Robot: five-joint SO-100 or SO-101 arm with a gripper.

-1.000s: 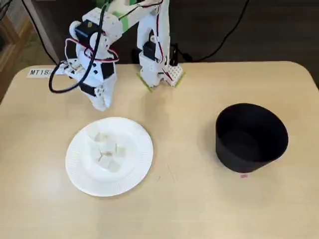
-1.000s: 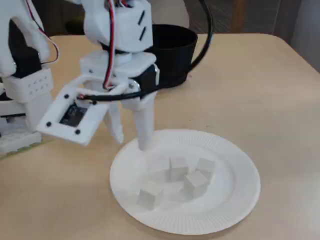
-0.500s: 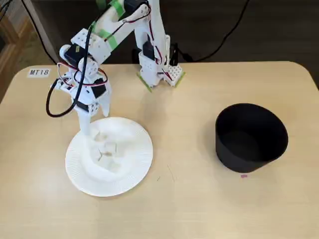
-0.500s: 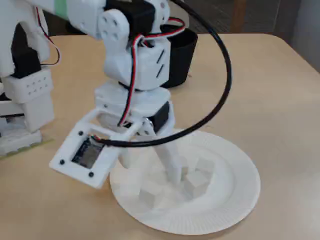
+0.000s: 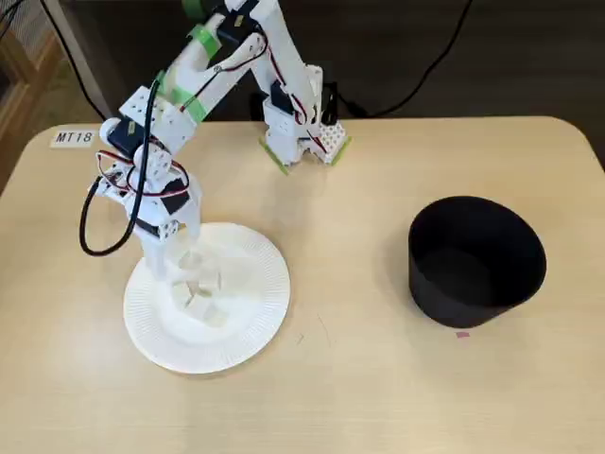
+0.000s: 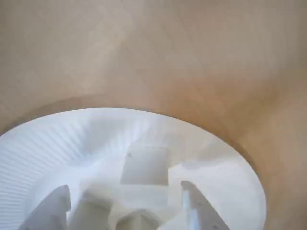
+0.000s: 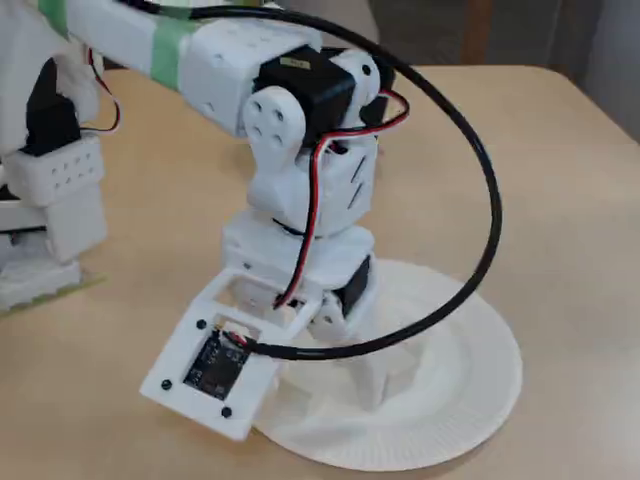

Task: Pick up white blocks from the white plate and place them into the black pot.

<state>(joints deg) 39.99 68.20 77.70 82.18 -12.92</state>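
Gripper (image 5: 168, 270) reaches down onto the left part of the white plate (image 5: 255, 322) in a fixed view from above, fingers apart over the white blocks (image 5: 198, 293) clustered mid-plate; black pot (image 5: 477, 260) stands well apart at the right of the table (image 5: 359, 397). Wrist view: two fingertips (image 6: 194, 208) stand spread, one block (image 6: 144, 165) lying between and just beyond them on the plate (image 6: 38, 143). Side fixed view: arm body partly hides the blocks; plate rim (image 7: 480, 400) shows beneath the gripper (image 7: 350, 375).
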